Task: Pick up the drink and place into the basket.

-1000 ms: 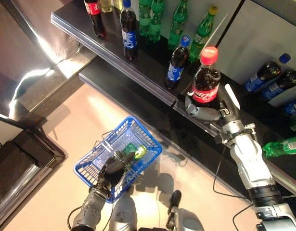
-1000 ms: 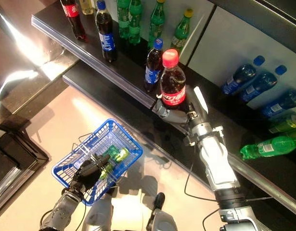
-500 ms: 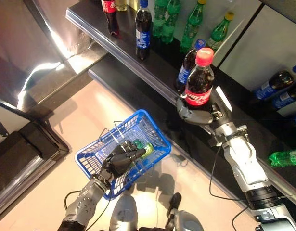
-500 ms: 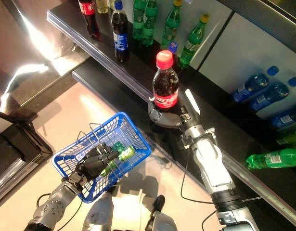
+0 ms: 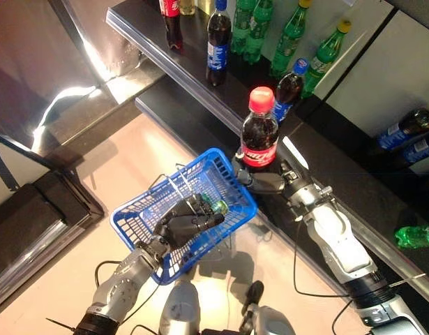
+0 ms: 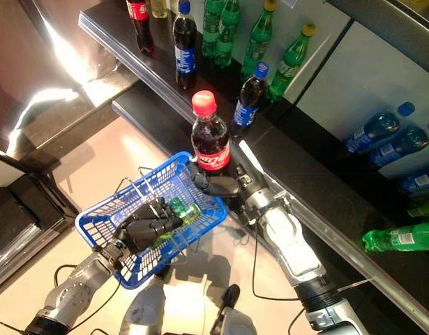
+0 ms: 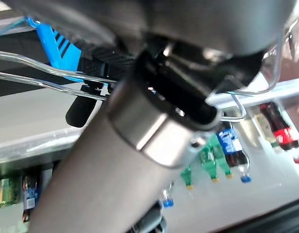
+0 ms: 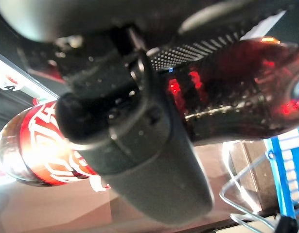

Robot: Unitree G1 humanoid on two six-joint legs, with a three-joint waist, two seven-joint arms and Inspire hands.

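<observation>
My right hand (image 5: 264, 181) is shut on a dark cola bottle (image 5: 259, 132) with a red cap and red label, held upright just past the far right rim of the blue wire basket (image 5: 134, 220). The right wrist view shows its fingers (image 8: 139, 145) wrapped round the cola bottle (image 8: 222, 97). My left hand (image 5: 186, 220) is curled round the basket's wire handles, holding it up above the floor. A green bottle (image 6: 181, 207) lies inside the basket, partly hidden by that hand.
A black two-level shelf (image 5: 200, 77) runs diagonally behind, with upright cola, blue-label and green bottles (image 5: 291, 31). Blue-label bottles (image 6: 381, 136) and a green bottle (image 6: 399, 239) stand on the shelf at right. A dark low cabinet (image 5: 33, 216) stands at left.
My right hand has carried the cola bottle left, from over the shelf to the basket's rim. The left hand has lifted the basket slightly toward it. The camera view has shifted.
</observation>
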